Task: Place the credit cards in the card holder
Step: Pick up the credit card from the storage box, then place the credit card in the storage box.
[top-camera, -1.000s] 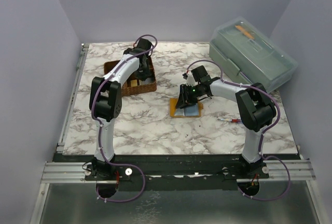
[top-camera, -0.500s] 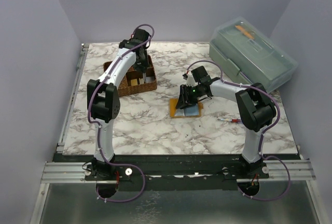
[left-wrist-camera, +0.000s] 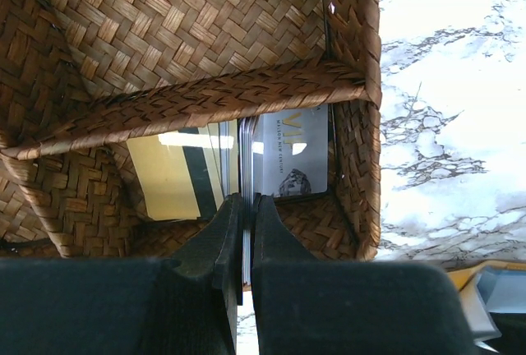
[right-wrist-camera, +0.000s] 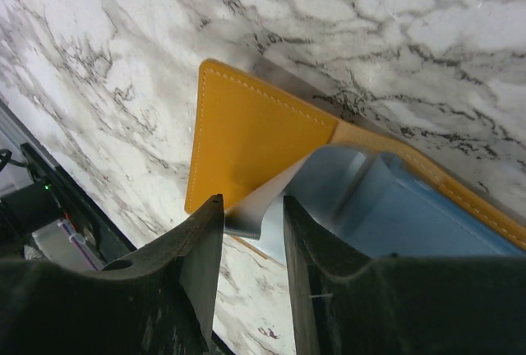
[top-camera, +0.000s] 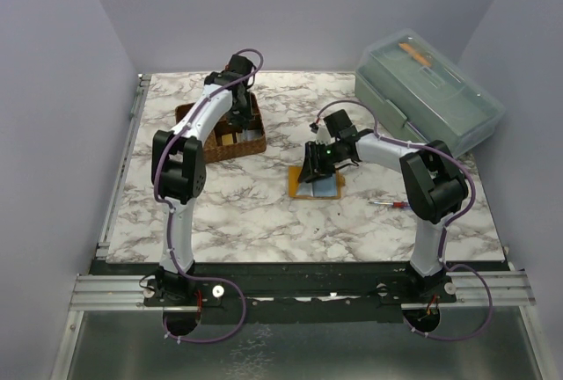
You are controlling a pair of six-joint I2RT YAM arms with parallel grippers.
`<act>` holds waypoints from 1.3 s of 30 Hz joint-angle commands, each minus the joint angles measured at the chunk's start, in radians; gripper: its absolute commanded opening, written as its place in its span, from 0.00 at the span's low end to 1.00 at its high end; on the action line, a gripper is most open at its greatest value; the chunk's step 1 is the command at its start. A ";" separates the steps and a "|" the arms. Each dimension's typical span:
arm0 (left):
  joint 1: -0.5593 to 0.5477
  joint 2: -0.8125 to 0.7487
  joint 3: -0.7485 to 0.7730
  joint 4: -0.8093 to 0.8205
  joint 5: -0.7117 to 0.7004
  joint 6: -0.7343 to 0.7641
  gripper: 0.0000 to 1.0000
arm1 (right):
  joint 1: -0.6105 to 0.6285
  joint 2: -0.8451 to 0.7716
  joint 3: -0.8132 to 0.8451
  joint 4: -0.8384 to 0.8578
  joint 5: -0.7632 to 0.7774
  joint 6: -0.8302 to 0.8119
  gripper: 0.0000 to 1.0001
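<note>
My left gripper (left-wrist-camera: 244,199) reaches down into the brown woven basket (left-wrist-camera: 205,96) and is shut on the thin edge of a credit card (left-wrist-camera: 245,236), held upright between the pads. Under it in the same compartment lie a yellowish card with a dark stripe (left-wrist-camera: 168,176) and a white-grey printed card (left-wrist-camera: 292,154). The orange-tan card holder (right-wrist-camera: 246,133) lies open on the marble, showing its pale blue lining (right-wrist-camera: 411,215). My right gripper (right-wrist-camera: 251,203) has its jaws partly apart, with a curled pale flap of the card holder caught between them. From above, that gripper (top-camera: 312,169) stands over the holder's left half (top-camera: 327,188).
The basket (top-camera: 252,145) sits at the back left of the marble table. A clear lidded plastic box (top-camera: 431,90) stands at the back right. A small red-handled tool (top-camera: 391,205) lies right of the card holder. Purple walls close in three sides.
The left arm's wrist has shifted a little over the basket and its elbow has swung slightly. The right arm and card holder have hardly moved.
</note>
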 commanded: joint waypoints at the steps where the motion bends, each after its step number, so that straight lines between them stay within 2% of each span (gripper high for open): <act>1: 0.049 -0.054 -0.029 0.056 0.056 0.024 0.00 | 0.008 -0.040 0.083 -0.029 0.080 -0.002 0.39; 10: 0.146 -0.183 -0.124 0.110 0.255 0.021 0.00 | 0.009 0.007 0.375 -0.061 0.128 0.031 0.57; 15: 0.221 -0.223 -0.151 0.151 0.404 -0.016 0.00 | 0.025 0.065 0.494 0.022 0.020 0.087 0.69; 18: 0.267 -0.243 -0.179 0.204 0.524 -0.053 0.00 | 0.043 0.129 0.554 0.112 -0.070 0.138 0.73; 21: 0.316 -0.257 -0.215 0.256 0.617 -0.092 0.00 | 0.045 0.202 0.614 0.208 -0.157 0.260 0.73; 30: 0.428 -0.297 -0.378 0.439 0.858 -0.194 0.00 | 0.045 0.373 0.702 0.448 -0.215 0.630 0.72; 39: 0.454 -0.324 -0.462 0.586 1.017 -0.254 0.00 | 0.048 0.505 0.830 0.498 -0.264 0.719 0.54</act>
